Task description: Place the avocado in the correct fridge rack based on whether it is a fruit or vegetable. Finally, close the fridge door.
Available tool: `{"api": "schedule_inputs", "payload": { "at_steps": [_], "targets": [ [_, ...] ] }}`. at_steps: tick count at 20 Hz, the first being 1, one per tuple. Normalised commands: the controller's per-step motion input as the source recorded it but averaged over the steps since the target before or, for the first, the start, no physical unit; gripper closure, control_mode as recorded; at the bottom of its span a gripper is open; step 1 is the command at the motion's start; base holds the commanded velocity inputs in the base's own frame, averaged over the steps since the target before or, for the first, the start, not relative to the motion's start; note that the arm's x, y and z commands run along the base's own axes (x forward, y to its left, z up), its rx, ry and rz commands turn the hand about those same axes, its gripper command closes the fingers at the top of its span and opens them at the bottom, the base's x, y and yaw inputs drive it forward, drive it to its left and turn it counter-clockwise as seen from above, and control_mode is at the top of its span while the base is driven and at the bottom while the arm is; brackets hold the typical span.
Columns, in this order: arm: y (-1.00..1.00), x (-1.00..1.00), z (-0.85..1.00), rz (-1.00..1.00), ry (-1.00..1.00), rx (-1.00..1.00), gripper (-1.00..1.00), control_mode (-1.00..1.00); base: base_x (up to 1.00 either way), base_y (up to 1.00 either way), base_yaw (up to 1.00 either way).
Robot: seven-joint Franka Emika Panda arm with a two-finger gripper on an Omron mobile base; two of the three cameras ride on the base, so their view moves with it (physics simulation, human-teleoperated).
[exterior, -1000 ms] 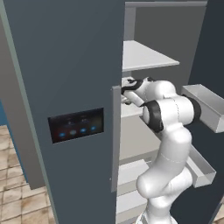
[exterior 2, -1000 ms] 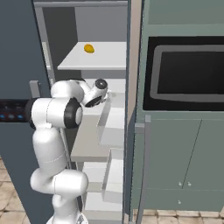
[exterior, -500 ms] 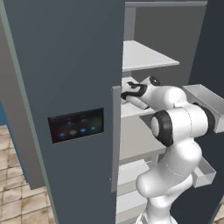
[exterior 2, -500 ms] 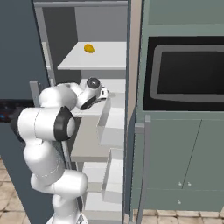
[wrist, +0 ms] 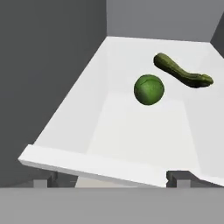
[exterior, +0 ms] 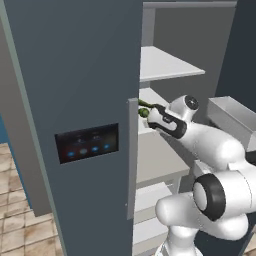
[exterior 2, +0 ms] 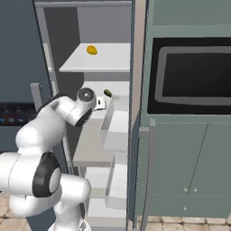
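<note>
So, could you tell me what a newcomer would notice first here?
Probably the white robot arm reaching into the open fridge. On the white shelf ahead of its hand lie a round dark-green avocado and a long dark-green cucumber-like vegetable, apart. A small yellow fruit sits one shelf higher.

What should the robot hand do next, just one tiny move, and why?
Probably ease back from the avocado. It lies loose on the shelf beside a long green vegetable, ahead of the open gripper.
</note>
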Motion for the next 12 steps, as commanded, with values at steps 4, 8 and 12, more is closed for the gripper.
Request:
{"api": "schedule_inputs", "payload": {
  "at_steps": [4,8,12],
  "targets": [
    [0.00,-1.00,0.41,-0.07,-0.07,0.00,-1.00,-1.00,0.00,0.00,0.00],
    [0.00,-1.00,0.32,-0.06,-0.05,0.00,-1.00,-1.00,0.00,0.00,0.00],
    [0.00,-1.00,0.10,-0.06,-0.01,-0.01,-1.00,-1.00,0.00,0.00,0.00]
  ]
}}
